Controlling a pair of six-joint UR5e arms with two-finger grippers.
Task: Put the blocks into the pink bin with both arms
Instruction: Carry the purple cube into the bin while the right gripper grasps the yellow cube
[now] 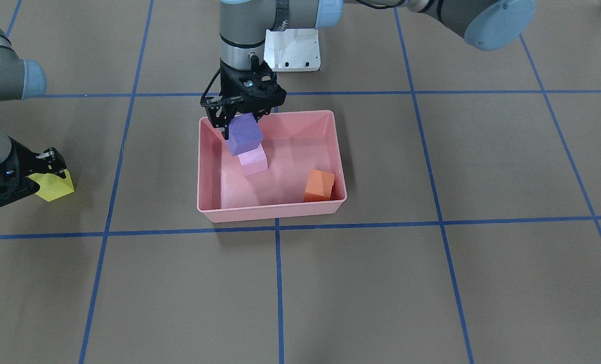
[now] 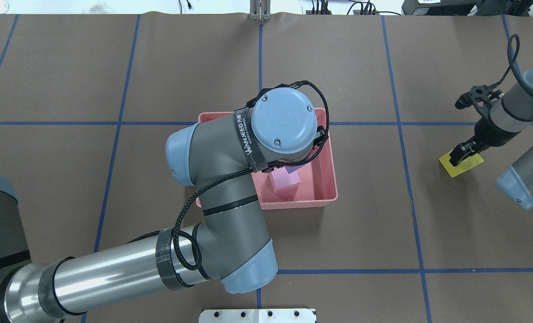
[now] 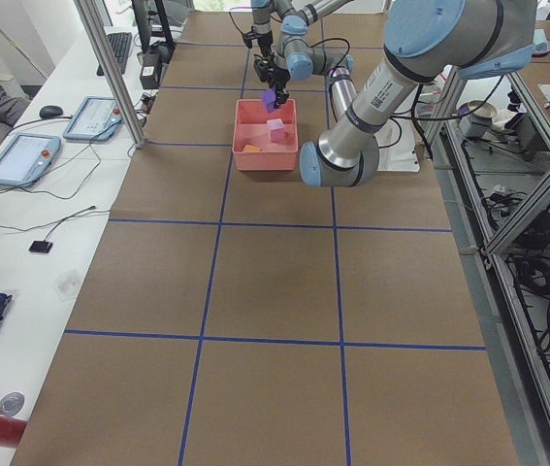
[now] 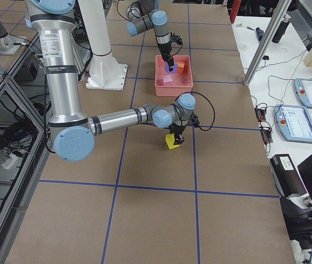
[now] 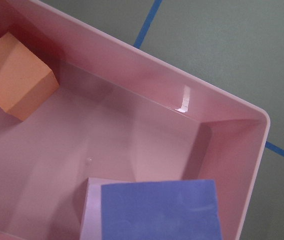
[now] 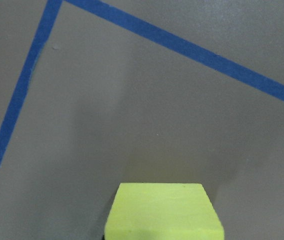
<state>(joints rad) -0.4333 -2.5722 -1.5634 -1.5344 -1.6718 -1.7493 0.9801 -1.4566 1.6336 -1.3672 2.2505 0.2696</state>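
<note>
The pink bin (image 1: 275, 211) stands mid-table. In it lie the light pink cube (image 1: 253, 162) and, in a corner, the orange cube (image 1: 319, 185). My left gripper (image 1: 242, 121) is opening around the purple cube (image 1: 246, 135) inside the bin, just above the light pink cube. The left wrist view shows the purple cube (image 5: 159, 210) over the pink one (image 5: 91, 212). My right gripper (image 1: 40, 177) is closing on the yellow cube (image 1: 55, 188), low at the table, far from the bin. The overhead view also shows the yellow cube (image 2: 464, 165).
The white base mount (image 1: 293, 49) sits behind the bin. Blue tape lines (image 1: 276, 283) grid the brown table. In the overhead view my left arm (image 2: 230, 188) covers much of the bin (image 2: 327, 197). A side desk holds tablets (image 3: 22, 157).
</note>
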